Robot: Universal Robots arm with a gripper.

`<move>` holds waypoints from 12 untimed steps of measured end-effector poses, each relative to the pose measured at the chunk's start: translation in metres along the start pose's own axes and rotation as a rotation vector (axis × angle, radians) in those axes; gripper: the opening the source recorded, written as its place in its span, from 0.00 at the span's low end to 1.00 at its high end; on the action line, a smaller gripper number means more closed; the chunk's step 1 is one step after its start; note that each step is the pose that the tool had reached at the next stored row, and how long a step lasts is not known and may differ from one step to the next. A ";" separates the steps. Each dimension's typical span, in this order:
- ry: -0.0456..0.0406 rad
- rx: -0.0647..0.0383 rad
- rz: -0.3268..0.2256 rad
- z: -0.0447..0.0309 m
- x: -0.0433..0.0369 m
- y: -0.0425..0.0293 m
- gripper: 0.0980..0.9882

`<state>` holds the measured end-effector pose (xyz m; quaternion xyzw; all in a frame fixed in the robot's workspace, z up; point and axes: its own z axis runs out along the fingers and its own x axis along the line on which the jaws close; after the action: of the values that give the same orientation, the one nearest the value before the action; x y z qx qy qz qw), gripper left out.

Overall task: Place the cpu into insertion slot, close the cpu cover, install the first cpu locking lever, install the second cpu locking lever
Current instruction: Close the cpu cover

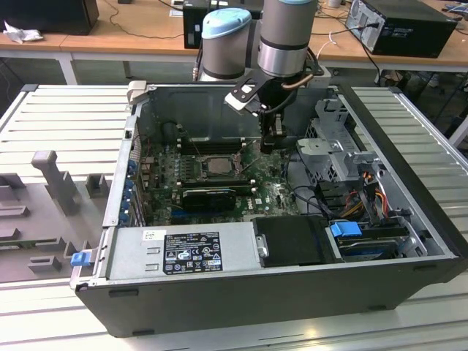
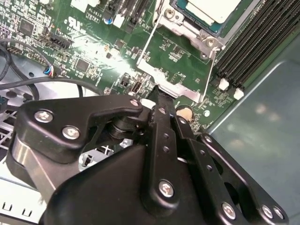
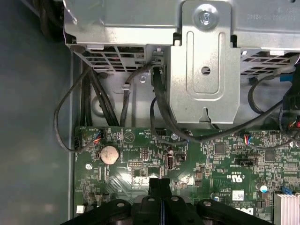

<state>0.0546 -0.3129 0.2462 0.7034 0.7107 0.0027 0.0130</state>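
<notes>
The cpu [image 1: 217, 164] lies pale and square in the insertion slot [image 1: 203, 170] on the green board inside the open computer case. In the second wrist view the cpu [image 2: 212, 7] lies uncovered, and the cpu cover [image 2: 183, 27] is open, swung out toward the gripper. Thin wire locking levers [image 2: 146, 44] run along the socket's sides. My gripper [image 1: 276, 142] hangs inside the case on the exterior view's right of the socket. Its black fingers are shut together with nothing between them [image 3: 159, 183]. Its tips [image 2: 157, 93] sit just above the board beside a socket corner, close to a lever wire [image 2: 176, 91].
A silver drive cage [image 3: 201, 70] and black cables [image 3: 159, 108] stand on the exterior view's right of the gripper. A coin battery [image 3: 109, 153] sits on the board. Memory slots [image 2: 253, 42] run beside the socket. The power supply [image 1: 190, 252] fills the case front. Grey fixtures [image 1: 51, 175] lie outside.
</notes>
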 end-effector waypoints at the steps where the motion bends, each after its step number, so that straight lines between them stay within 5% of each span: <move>1: -0.0001 0.000 0.000 0.0000 0.0000 -0.0007 0.01; 12: -0.0001 0.000 0.000 -0.0001 0.0000 -0.0030 0.01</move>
<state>0.0516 -0.3129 0.2462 0.7033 0.7107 0.0027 0.0130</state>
